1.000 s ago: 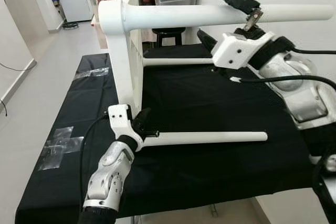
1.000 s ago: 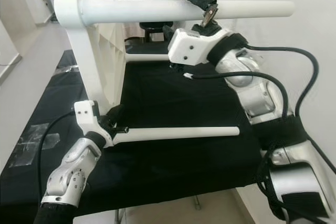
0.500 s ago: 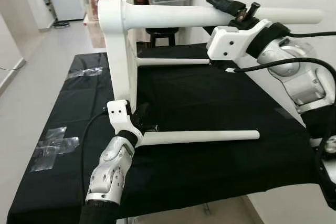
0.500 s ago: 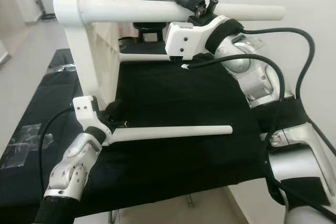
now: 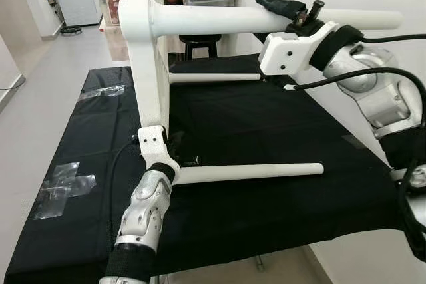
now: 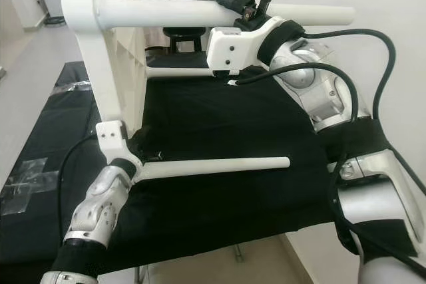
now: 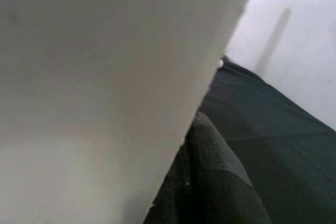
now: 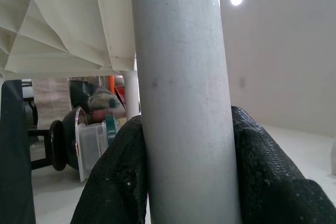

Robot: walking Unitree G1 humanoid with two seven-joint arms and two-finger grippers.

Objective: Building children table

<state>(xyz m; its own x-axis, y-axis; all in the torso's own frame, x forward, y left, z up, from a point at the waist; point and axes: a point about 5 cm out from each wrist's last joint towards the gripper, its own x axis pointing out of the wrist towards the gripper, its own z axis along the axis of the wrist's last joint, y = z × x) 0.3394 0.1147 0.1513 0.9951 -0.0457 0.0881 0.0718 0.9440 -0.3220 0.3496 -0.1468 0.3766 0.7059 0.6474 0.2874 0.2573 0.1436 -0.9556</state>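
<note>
**Legs are on, table lies on its side**

Table [image 5: 150,58], small and white, lies tipped on its side on the black cloth [image 5: 266,131] of a big work bench. Its flat top stands up like a wall, and its round legs poke out sideways toward the robot's right.

The right gripper [image 5: 293,11] is up high. Its two black fingers [image 8: 262,171] are squeezed on the upper front leg [image 5: 359,19], one finger on each side, and the right wrist view shows the leg pinched tight between them.

The left gripper [image 5: 174,157] is down low, right where the lower front leg [image 5: 266,171] meets the table top. The left wrist view has a big white part pressed close to one black finger [image 7: 215,182]. I cannot tell if this claw is open or closed.

My guess is that the robot is gripping the table to turn it onto its legs. All four legs look to be in place, so the job seems nearly done.

Next, I think the table must be turned to stand on its legs. Both arms should move together and slowly, so the table does not slip off the bench.
</note>
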